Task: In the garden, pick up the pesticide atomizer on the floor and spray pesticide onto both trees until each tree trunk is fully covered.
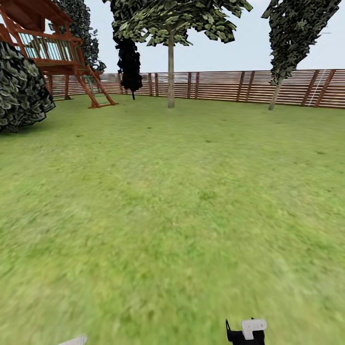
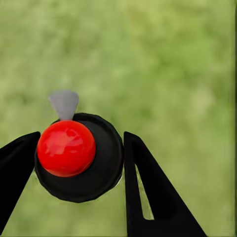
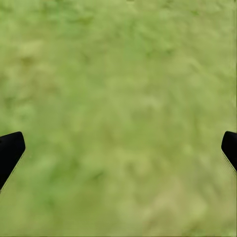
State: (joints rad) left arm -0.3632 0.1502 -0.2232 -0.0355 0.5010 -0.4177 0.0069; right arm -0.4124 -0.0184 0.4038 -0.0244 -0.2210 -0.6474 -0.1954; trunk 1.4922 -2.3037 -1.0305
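one left gripper (image 2: 79, 163) clamps the atomizer (image 2: 94, 168) — over grass (image 2: 173, 59).

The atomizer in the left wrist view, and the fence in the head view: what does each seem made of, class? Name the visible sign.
The pesticide atomizer: likely plastic; its red top is glossy with a bright highlight, its black body smooth and duller. The fence: apparently wood, from its brown horizontal slats and posts, with a matte finish.

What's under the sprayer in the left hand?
Blurred green lawn lies below the sprayer, held between the left hand's two black fingers. Its red top and round black body cover the patch of ground directly beneath it.
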